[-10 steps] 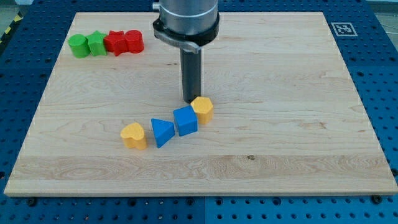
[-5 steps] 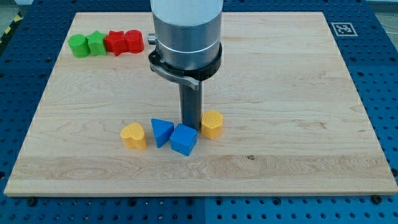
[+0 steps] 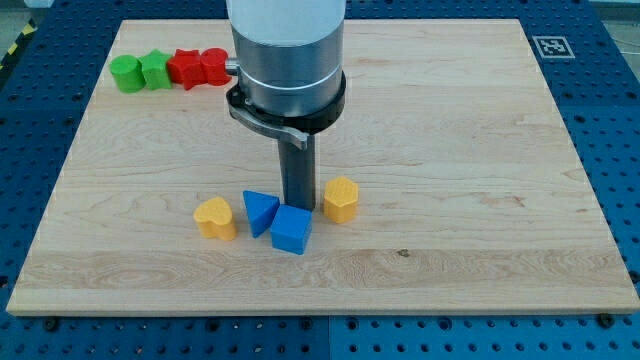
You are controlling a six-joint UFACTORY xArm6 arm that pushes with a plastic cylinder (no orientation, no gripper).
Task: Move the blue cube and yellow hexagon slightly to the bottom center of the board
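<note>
The blue cube (image 3: 292, 230) lies on the wooden board (image 3: 480, 200) below the middle. My tip (image 3: 297, 207) sits just above the cube, at its top edge, between the blue triangular block (image 3: 260, 211) on the left and the yellow hexagon (image 3: 341, 198) on the right. The hexagon stands a little apart from the rod's right side. The blue triangular block touches the cube's left side.
A yellow heart-shaped block (image 3: 215, 217) lies left of the blue triangular block. At the view's top left a row holds two green blocks (image 3: 140, 72) and two red blocks (image 3: 200, 68). A marker tag (image 3: 551, 46) sits at the board's top right corner.
My tip moved toward the view's bottom and slightly left. The blue cube was pushed down and turned, away from the yellow hexagon, which shifted slightly down and right.
</note>
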